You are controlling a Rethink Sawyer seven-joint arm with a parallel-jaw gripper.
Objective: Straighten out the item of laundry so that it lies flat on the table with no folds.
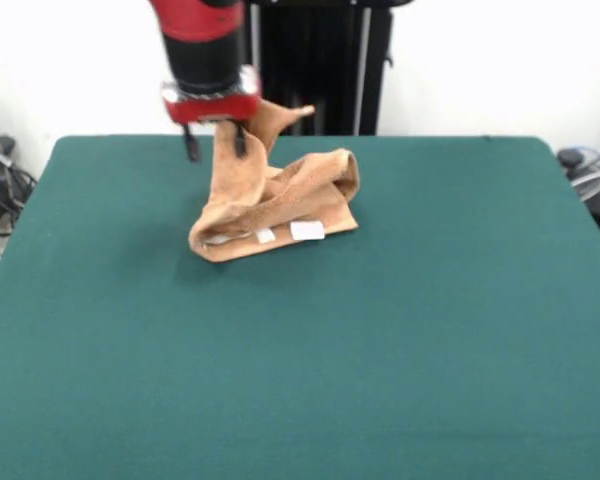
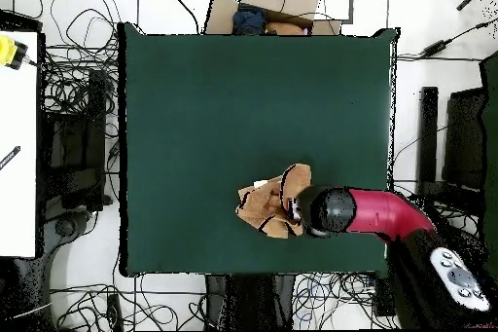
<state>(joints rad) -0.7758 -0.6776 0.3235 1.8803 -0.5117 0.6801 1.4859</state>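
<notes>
The towel (image 1: 270, 205) sits bunched up on the green table (image 1: 430, 330), toward the edge where the robot's pedestal stands and well away from the opposite edge. From the front, one end of it is drawn up off the felt into a tall strip that rises between the gripper (image 1: 216, 142) and ends in a small pointed corner sticking out just beside the red wrist. The two dark fingers (image 1: 191, 143) hang down on either side of that strip with a gap between them, and the cloth appears pinched there, so the gripper looks clamped on the raised part of the towel. The rest of the cloth slumps below in thick folds, with a hem lying along the felt and white labels (image 1: 306, 230) showing on it.

From above, the arm (image 2: 374, 213) reaches in from the corner by the robot's base, and its black wrist covers the gripper entirely; the fingers cannot be seen there. The overhead view does show the towel (image 2: 267, 206) as a small crumpled patch close to the base-side edge of the table (image 2: 195, 104), roughly midway along it, with the wide green top bare around it. A cardboard box (image 2: 277, 2) stands beyond the far edge.
</notes>
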